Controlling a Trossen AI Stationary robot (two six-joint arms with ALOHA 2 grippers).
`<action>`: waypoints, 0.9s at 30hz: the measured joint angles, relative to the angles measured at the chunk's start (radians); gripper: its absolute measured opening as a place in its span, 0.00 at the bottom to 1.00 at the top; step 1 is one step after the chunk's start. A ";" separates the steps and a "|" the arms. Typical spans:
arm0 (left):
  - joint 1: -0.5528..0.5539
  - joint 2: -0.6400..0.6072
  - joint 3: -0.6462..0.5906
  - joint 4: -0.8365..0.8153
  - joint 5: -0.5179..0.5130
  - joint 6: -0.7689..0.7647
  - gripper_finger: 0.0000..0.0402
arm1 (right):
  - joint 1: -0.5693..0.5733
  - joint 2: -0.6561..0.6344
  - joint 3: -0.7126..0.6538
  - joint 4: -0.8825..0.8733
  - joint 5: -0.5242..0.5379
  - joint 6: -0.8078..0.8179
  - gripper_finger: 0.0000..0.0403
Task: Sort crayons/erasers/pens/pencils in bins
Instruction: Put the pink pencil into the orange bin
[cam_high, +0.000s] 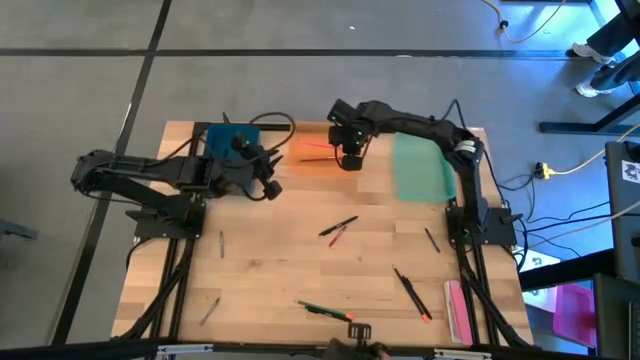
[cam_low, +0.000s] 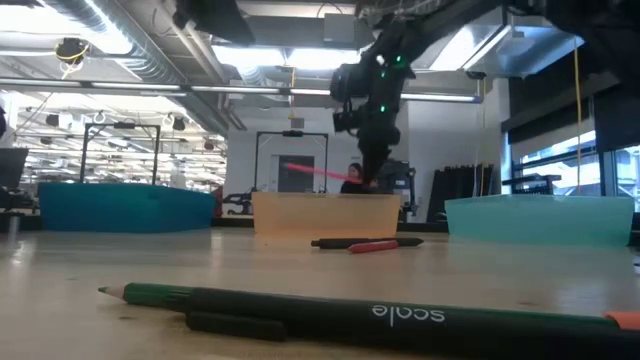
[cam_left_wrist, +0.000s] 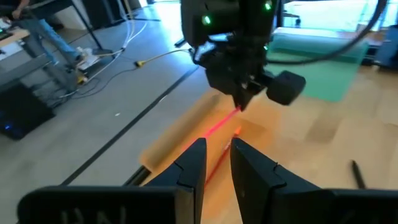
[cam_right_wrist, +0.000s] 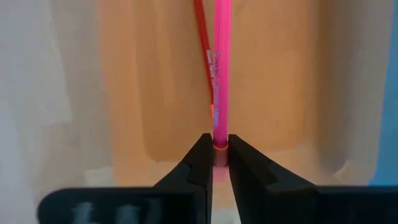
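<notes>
The wooden table (cam_high: 300, 270) carries everything, and at its far edge stand my three bins: the teal-blue bin (cam_high: 230, 138) on the left, the orange bin (cam_high: 312, 152) in the middle, the mint green bin (cam_high: 420, 168) on the right. My right arm reaches over the orange bin, and my right gripper (cam_right_wrist: 220, 163) hangs above it with its jaws pinching the end of a pink stick (cam_right_wrist: 222, 68), which juts out level over the bin. Beneath it a red stick (cam_right_wrist: 205, 50) already lies on the orange bin's floor. My left arm waits beside the teal-blue bin, its left gripper (cam_left_wrist: 216, 163) pointing toward the orange bin; its jaws stand slightly apart with nothing between them.

The rest of the sticks lie scattered on the table, well apart from the bins. A black pen and a red stick (cam_high: 338, 230) cross near the middle. A black stick with an orange tip (cam_high: 412, 294) lies toward the right front. A green pencil (cam_high: 322, 310) lies at the near edge. Grey sticks lie at the left (cam_high: 221, 244), the left front (cam_high: 209, 310), and the right (cam_high: 432, 240).
</notes>
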 joint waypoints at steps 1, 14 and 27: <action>0.009 0.000 0.000 0.000 0.000 0.000 0.16 | -0.007 0.012 0.001 0.004 0.000 -0.002 0.11; 0.070 0.000 0.000 0.000 0.008 -0.001 0.16 | -0.034 0.117 0.002 0.014 0.001 -0.004 0.11; 0.070 0.000 0.000 -0.008 0.023 -0.031 0.16 | -0.034 0.117 0.002 0.048 0.017 0.005 0.25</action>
